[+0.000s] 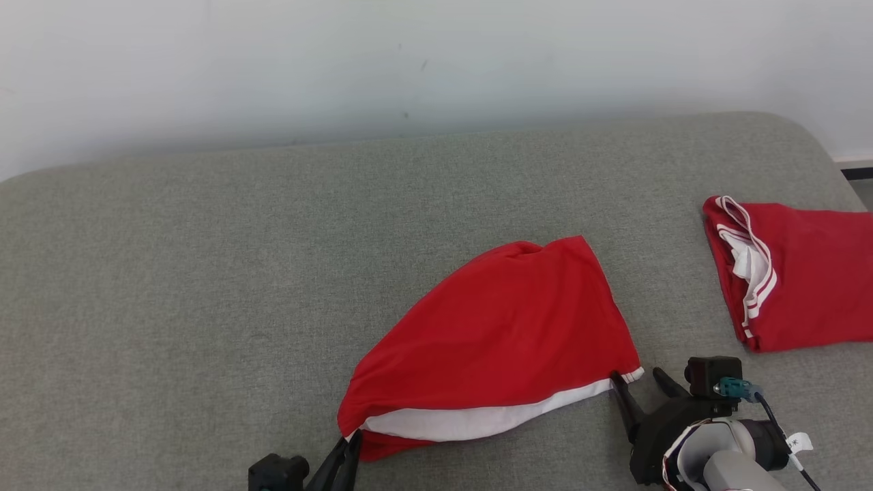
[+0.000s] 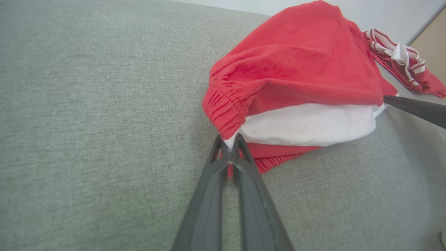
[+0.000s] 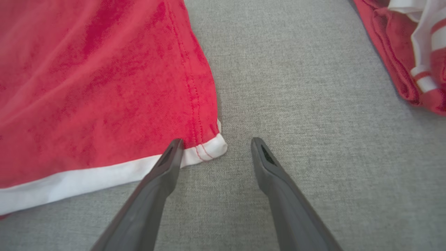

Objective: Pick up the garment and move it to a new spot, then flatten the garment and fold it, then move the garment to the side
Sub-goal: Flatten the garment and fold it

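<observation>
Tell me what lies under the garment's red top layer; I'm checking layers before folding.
Under the top of the garment, a white layer shows, then a red gathered edge resting on the grey cushion. Anything deeper inside is covered by fabric.

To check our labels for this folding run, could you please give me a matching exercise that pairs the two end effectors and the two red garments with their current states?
Column one:
1. left end effector
2. right end effector
3. middle garment
4. striped-trim garment

Column two:
A. open, with one finger at a garment corner
B. shut on a garment corner
C. lying off to the right, apart from both end effectors
D. humped up in the centre, pinched at one corner

Pairs: 1-B; 2-A; 3-D; 4-C
</observation>
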